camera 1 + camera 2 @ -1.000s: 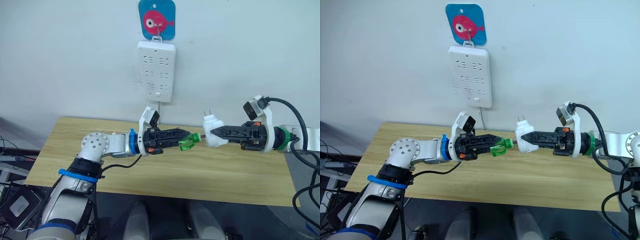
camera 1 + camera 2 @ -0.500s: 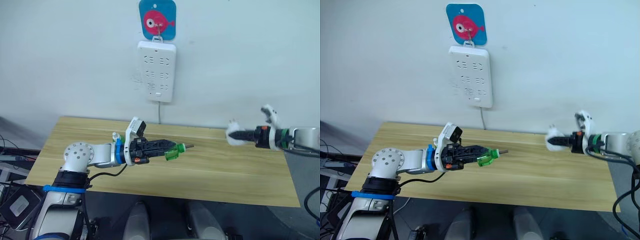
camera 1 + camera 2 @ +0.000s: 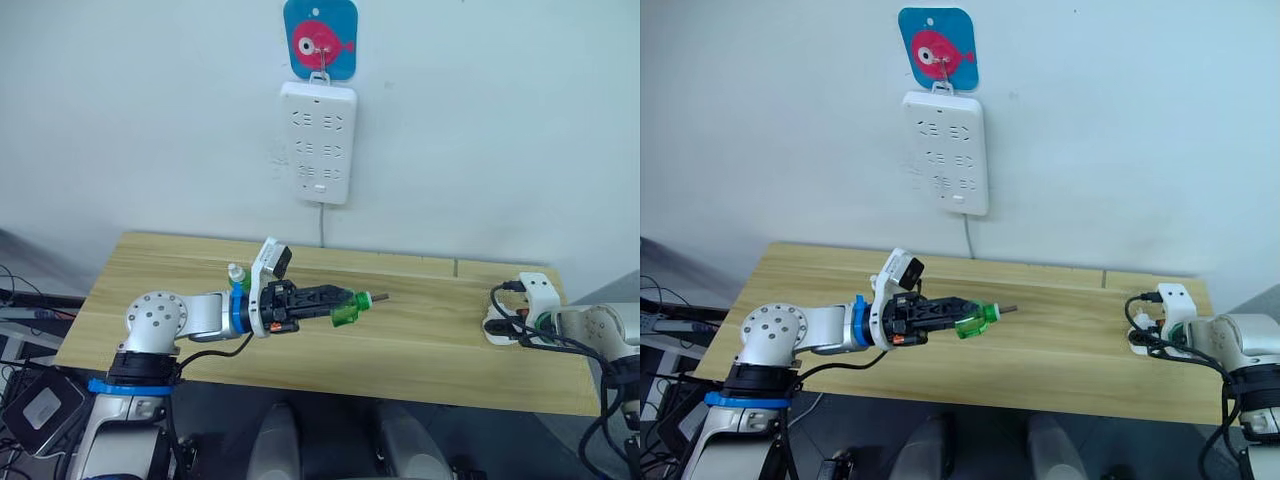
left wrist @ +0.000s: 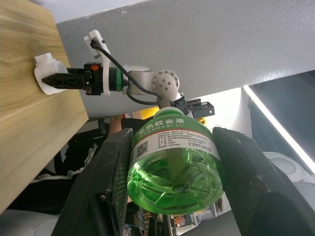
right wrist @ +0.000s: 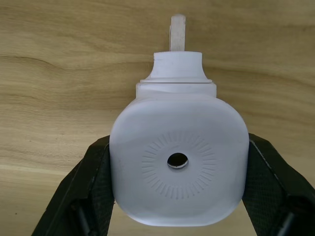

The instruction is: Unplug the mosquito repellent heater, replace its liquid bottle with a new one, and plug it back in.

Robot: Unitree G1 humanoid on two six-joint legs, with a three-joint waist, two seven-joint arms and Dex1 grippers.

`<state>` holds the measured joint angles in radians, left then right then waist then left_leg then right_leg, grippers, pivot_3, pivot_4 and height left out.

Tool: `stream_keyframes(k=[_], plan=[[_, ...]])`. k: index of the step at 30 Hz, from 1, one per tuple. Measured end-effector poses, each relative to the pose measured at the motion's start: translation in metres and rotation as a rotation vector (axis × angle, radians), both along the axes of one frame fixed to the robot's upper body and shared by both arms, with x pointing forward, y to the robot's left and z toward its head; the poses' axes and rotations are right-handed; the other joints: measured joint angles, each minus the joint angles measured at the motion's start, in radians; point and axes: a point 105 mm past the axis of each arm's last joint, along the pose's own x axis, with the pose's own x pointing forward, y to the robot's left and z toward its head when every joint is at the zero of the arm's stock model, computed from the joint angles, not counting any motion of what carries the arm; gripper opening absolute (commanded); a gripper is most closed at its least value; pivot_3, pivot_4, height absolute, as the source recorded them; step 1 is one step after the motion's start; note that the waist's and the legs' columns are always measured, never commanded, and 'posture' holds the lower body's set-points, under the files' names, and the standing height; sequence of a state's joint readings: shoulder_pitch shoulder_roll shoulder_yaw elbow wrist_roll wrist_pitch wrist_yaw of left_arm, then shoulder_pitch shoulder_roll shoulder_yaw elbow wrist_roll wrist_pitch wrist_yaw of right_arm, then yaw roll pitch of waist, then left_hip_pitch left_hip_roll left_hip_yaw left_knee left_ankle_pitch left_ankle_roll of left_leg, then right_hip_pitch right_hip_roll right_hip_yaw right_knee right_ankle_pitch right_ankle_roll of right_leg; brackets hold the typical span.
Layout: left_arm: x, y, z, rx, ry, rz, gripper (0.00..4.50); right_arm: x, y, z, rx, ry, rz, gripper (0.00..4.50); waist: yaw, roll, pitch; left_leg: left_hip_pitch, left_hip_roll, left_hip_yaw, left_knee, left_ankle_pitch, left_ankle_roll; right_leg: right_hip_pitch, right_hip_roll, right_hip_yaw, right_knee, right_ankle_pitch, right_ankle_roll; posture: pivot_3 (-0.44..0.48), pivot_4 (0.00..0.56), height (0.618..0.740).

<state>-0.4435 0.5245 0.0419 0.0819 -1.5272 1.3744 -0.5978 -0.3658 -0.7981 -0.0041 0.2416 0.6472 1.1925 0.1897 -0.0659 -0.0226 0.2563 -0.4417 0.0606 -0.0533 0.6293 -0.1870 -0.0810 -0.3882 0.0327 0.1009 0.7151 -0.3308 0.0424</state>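
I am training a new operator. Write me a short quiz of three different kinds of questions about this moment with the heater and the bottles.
1. True or false: the left gripper holds the green wick bottle above the table.
2. Which thing sits between the right gripper's fingers?
A. the capped green bottle
B. the white heater
C. the power strip
3. Fill in: the capped green bottle stands on the table, partly behind the ____ arm.

Key: 1 true. 2 B; the heater is at the table's right end, unplugged from the wall power strip. 3 left.
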Motion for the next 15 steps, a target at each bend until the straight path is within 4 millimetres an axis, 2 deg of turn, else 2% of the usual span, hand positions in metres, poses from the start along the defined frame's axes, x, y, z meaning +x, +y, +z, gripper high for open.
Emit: stream_keyframes(k=[4,8,15], plan=[[0.002,0.001,-0.003,0.033,-0.017,0.018,2.24,0.0,-0.002,0.0,-0.006,-0.004,-0.006,2.98,0.003,0.0,0.0,0.0,0.0,0.0,0.0,0.0,0.0,0.0,0.0,0.0,0.0,0.0,0.0,-0.031,0.243,0.74],[0.002,0.001,-0.006,0.048,-0.019,0.023,2.24,0.0,0.0,0.001,0.003,-0.003,-0.005,4.4,0.004,0.0,0.0,0.0,0.0,0.0,0.0,0.0,0.0,0.0,0.0,0.0,0.0,0.0,0.0,-0.038,0.241,0.74],[0.004,0.002,-0.01,0.067,-0.031,0.028,2.24,-0.002,0.002,0.011,0.029,-0.016,0.004,4.49,0.006,0.0,0.0,0.0,0.0,0.0,0.0,0.0,0.0,0.0,0.0,0.0,0.0,0.0,0.0,-0.052,0.232,0.74]])
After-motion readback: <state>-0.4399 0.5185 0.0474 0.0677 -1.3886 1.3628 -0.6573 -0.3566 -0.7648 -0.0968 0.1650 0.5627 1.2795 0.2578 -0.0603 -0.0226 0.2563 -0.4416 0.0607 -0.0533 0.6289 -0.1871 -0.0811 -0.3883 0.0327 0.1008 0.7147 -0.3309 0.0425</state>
